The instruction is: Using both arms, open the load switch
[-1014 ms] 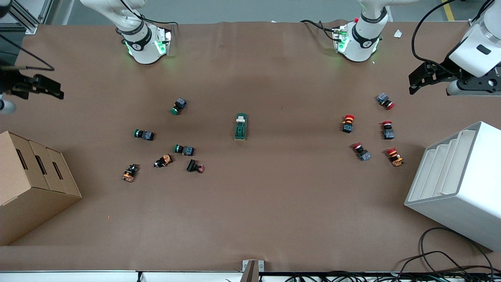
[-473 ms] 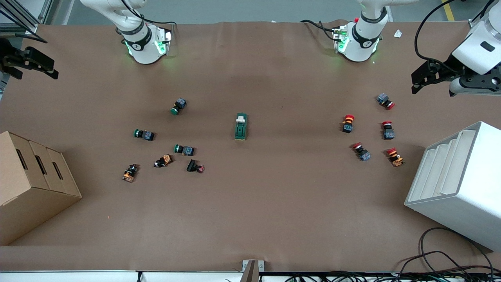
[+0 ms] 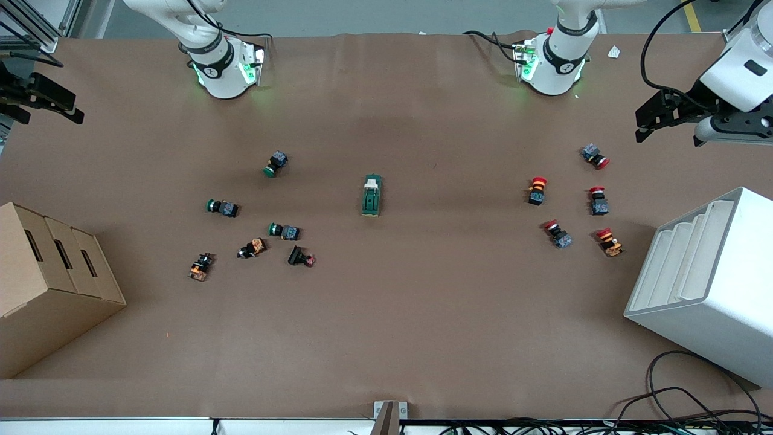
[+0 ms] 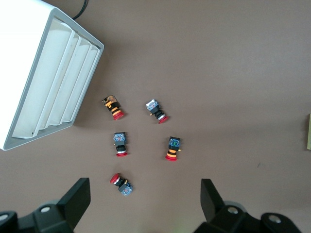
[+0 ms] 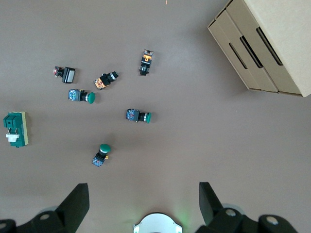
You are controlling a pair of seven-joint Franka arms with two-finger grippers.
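Note:
The load switch (image 3: pixel 372 195) is a dark green oblong block with a white lever piece at the end toward the arms' bases. It lies flat near the middle of the table and also shows in the right wrist view (image 5: pixel 15 129). My left gripper (image 3: pixel 642 125) hangs open and empty over the table's left-arm end, above a red push button (image 4: pixel 121 182); its fingers (image 4: pixel 77 195) stand wide apart. My right gripper (image 3: pixel 71 109) hangs open and empty over the right-arm end of the table, with its fingers (image 5: pixel 75 199) apart. Both grippers are far from the switch.
Several green and orange push buttons (image 3: pixel 284 231) lie toward the right arm's end, several red ones (image 3: pixel 555 232) toward the left arm's end. A cardboard box (image 3: pixel 48 272) and a white slotted rack (image 3: pixel 706 272) stand at the table's two ends.
The right gripper has drawn back toward the table's edge at its end. The left gripper has stayed in place. The load switch has not moved.

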